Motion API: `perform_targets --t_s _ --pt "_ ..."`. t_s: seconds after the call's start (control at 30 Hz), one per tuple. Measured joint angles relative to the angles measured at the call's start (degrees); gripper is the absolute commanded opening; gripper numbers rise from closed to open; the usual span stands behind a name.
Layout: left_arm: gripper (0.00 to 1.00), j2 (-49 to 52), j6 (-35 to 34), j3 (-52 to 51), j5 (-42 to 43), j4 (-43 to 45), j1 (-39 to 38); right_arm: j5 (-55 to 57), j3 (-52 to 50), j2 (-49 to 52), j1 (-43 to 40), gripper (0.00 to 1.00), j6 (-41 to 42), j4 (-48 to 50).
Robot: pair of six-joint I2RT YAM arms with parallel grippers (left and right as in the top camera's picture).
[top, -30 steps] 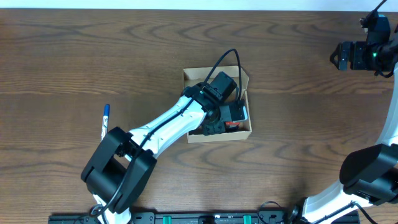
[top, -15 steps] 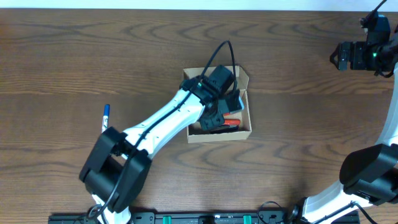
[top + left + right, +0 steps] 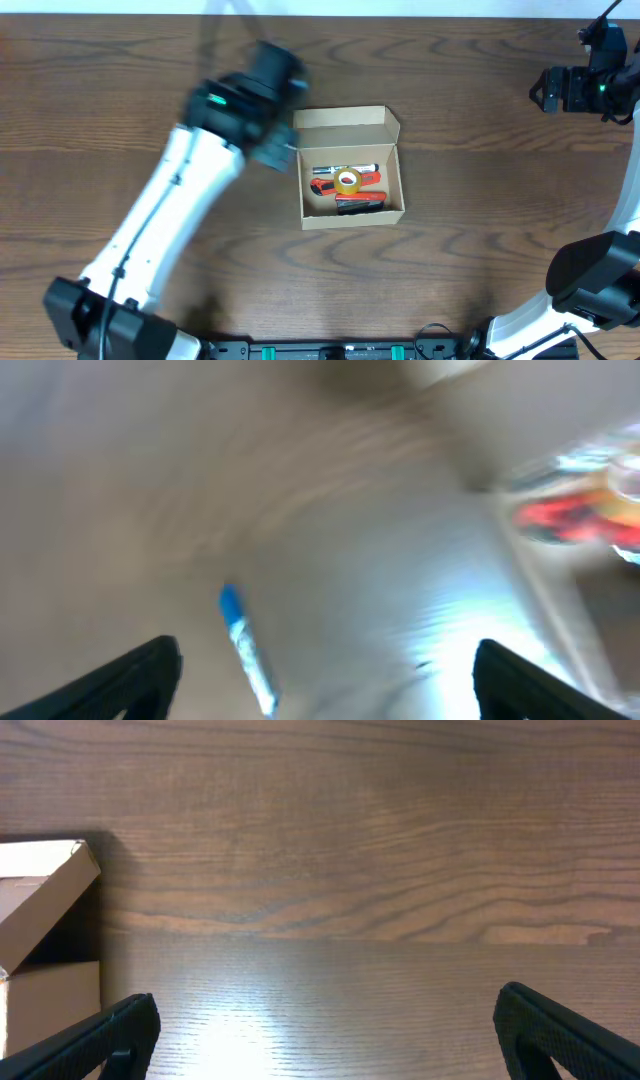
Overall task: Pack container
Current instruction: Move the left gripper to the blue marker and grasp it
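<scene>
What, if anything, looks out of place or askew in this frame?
A blue pen lies on the table outside the open container, blurred in the left wrist view, so it looks left out. Inside, the tape roll and other items sit within the walls; nothing looks spilled or damaged.

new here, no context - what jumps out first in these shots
The open container at mid-frame overhead draws the eye, a yellow tape roll and red items inside it. Just left of it the left arm is a white motion blur; the right arm sits at the far top-right edge.
</scene>
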Motion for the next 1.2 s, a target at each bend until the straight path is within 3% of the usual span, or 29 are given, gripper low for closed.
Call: perform_targets --t_s 0.2,0.3,0.43,0.57,0.97,1.2 --pt "0.81 -1.9 -6.9 -4.6 -1.5 -2.2 14.1 -0.1 -0.1 0.0 0.0 0.99 0.0 0.0" --pt "0.83 -6.8 -8.3 -13.3 -1.5 0.5 15.9 -0.2 -0.1 0.0 0.0 0.99 0.0 0.0" --pt "0.98 -16.4 -9.1 -26.1 -1.3 7.2 16.1 0.1 -0.2 0.0 0.0 0.99 0.0 0.0" --pt "0.96 -21.5 -9.7 -34.3 -0.3 14.8 17.0 0.6 -0.2 0.0 0.0 0.99 0.0 0.2" --pt "0.95 -6.3 -4.1 -37.9 9.6 24.2 26.9 0.8 -0.2 0.0 0.0 0.99 0.0 0.0" --pt "0.95 -3.1 2.2 -37.9 17.3 26.7 31.1 0.8 -0.2 0.0 0.0 0.99 0.0 -0.2"
